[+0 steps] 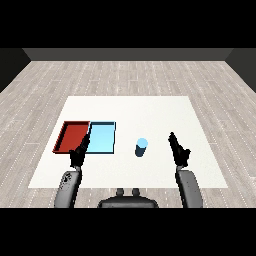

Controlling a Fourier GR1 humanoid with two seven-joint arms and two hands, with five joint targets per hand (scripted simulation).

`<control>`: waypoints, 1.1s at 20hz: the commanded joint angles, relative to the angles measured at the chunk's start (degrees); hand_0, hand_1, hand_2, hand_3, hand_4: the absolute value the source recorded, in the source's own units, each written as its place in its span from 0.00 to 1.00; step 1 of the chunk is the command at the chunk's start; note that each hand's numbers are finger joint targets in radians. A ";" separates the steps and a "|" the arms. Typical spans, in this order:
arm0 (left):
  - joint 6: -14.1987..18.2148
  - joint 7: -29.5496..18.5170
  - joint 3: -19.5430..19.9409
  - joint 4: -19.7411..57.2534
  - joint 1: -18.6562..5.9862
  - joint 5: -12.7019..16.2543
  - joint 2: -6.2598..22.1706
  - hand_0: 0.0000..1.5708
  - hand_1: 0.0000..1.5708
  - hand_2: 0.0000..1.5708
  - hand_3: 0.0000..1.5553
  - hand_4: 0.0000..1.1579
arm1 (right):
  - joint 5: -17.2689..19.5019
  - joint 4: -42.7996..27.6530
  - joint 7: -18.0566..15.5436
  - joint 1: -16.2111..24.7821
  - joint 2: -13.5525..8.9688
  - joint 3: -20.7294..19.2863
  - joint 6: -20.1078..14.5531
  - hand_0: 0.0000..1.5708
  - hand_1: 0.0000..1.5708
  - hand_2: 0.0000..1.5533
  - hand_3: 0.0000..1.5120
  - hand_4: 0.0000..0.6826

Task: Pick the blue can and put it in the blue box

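Head view: the blue can [141, 147] stands upright near the middle of the table [150, 107], just right of the blue tray [102, 137], untouched. Right hand [178, 149] and left hand [79, 154] hang with straight, released fingers. Risk, I'd guess: a sideways reach tips the can. The left hand covers the seam with the red tray [71, 136].

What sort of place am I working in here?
Probably a bare test room: a white table on a grey plank floor, holding only a red tray, a light blue tray and a blue can.
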 commanded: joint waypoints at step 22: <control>-7.53 -30.33 6.41 6.21 -3.46 7.63 -4.00 0.00 0.00 0.00 0.00 0.00 | -7.75 1.61 -15.32 -5.54 4.09 -2.32 8.02 0.00 0.00 0.00 0.00 0.00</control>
